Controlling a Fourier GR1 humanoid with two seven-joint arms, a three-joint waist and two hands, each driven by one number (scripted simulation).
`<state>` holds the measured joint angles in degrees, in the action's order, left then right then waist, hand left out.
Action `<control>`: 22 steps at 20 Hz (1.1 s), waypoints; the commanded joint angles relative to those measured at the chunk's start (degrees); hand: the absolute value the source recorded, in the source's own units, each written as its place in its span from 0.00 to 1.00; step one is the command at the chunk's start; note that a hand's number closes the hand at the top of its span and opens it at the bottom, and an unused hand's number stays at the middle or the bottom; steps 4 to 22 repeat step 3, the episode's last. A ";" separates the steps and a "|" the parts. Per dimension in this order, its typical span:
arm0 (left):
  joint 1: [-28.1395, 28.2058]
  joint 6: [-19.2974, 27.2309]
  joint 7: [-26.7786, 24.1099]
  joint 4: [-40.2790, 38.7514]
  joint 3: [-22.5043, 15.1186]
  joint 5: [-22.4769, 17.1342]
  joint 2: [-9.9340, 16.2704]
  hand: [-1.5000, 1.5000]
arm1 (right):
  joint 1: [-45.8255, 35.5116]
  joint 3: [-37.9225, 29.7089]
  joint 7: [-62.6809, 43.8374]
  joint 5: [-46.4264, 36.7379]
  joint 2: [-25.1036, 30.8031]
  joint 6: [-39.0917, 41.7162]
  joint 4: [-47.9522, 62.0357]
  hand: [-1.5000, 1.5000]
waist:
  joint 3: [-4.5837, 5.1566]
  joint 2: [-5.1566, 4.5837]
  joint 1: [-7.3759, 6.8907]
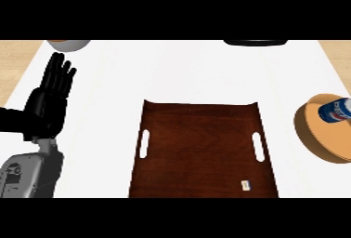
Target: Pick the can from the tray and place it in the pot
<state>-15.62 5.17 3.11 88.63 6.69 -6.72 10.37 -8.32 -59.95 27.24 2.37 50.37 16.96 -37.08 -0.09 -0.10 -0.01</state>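
White counter point(198, 69). Can point(337, 110) already in pot point(322, 139), three o'clock of tray point(202, 148). Left hand point(49, 100) resting, fingers straight. Right hand unseen. Nothing left but withdrawing.

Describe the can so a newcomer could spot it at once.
Start at the dark brown wooden tray in the middle of the white counter, then look right to the round tan pot at the view's right edge. The can lies inside it, against the edge. It is the only blue, white and red thing in sight.
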 commanded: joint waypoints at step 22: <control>-1.16 -1.34 -2.16 -2.07 1.34 -1.09 0.30 0.50 | 1.87 -1.03 7.79 0.46 7.71 2.59 14.09 0.00 | -0.07 -0.10 -0.12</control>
